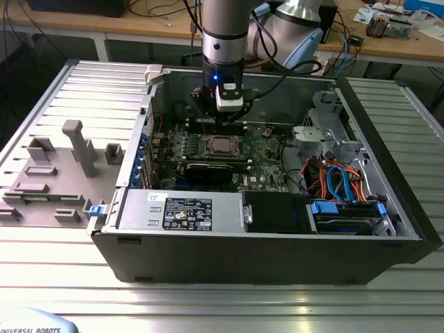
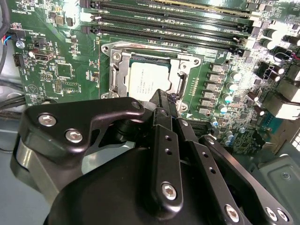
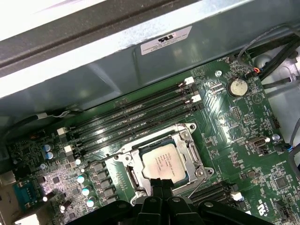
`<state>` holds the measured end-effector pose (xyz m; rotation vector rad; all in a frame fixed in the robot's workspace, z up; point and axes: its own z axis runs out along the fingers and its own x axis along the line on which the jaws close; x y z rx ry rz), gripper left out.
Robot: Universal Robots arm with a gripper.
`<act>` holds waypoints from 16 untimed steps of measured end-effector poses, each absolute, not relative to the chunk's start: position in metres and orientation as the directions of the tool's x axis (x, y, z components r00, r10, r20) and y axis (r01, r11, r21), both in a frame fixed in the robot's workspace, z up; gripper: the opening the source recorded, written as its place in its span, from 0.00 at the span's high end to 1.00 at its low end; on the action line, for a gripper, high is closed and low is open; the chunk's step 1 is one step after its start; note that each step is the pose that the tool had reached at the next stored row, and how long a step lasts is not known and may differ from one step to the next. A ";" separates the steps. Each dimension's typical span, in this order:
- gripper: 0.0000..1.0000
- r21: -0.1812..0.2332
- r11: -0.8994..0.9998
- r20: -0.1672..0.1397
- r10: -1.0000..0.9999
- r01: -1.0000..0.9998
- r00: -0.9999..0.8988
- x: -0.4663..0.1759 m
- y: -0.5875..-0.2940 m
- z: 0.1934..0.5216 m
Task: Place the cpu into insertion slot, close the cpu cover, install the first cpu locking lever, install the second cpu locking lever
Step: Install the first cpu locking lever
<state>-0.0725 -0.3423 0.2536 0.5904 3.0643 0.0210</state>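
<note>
Black two-finger gripper [image 2: 161,101] has its fingers pressed together, holding nothing, with the tips at the edge of the socket in both wrist views [image 3: 161,183]. Small flat square cpu with a dull silver top [image 2: 146,84] sits seated in the square insertion slot framed by bright metal [image 2: 123,65]. Thin silvery cpu cover frame [image 3: 185,140] lies down flat around the chip. Beyond it run long black memory slots [image 3: 136,115] on the green motherboard [image 3: 243,140]. Open grey computer case [image 1: 277,260] rests on a ribbed metal table [image 1: 62,277].

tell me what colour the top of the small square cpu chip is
Dull silver cpu, clearest in the first wrist view.
</note>
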 end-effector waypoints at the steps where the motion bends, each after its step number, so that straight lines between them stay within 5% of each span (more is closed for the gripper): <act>1: 0.89 0.017 0.929 -0.018 0.371 0.371 -0.928 -0.072 -0.342 0.254; 16: 0.89 0.017 0.977 -0.018 0.211 0.211 -0.977 -0.083 -0.342 0.253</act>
